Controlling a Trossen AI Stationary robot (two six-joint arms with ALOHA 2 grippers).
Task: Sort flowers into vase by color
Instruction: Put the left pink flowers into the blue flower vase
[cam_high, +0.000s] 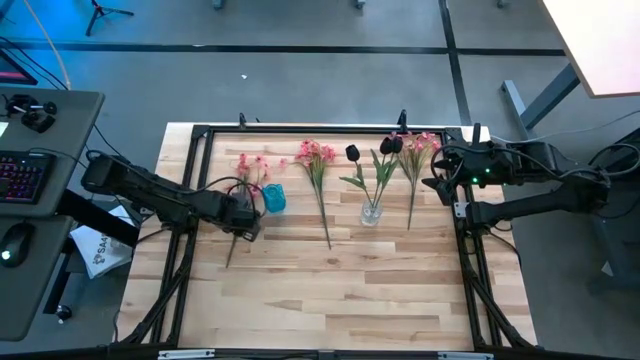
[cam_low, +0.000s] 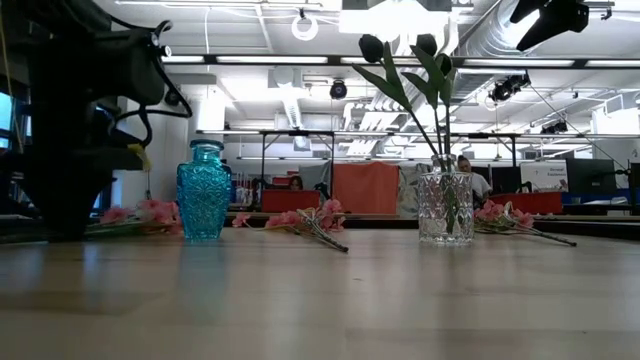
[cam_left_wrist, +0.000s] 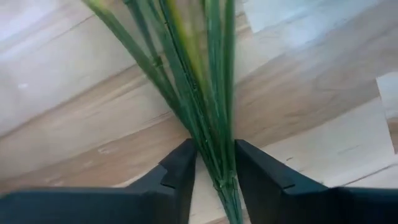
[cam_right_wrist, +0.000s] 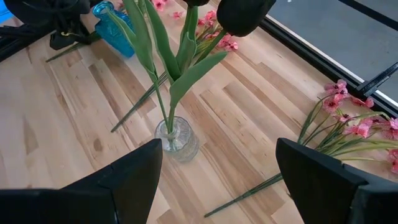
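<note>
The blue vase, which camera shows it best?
The low view: the blue vase stands in full side profile. The high view shows it small from above, the right wrist view only partly, the left wrist view not at all.

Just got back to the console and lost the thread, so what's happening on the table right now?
The left hand is closing on the stems of a pink flower bunch lying beside the blue vase, which holds nothing yet. The clear vase already holds the dark tulips. Two more pink bunches lie flat on the table: one between the vases, another near the right hand, which hangs open to the right of the clear vase.
</note>
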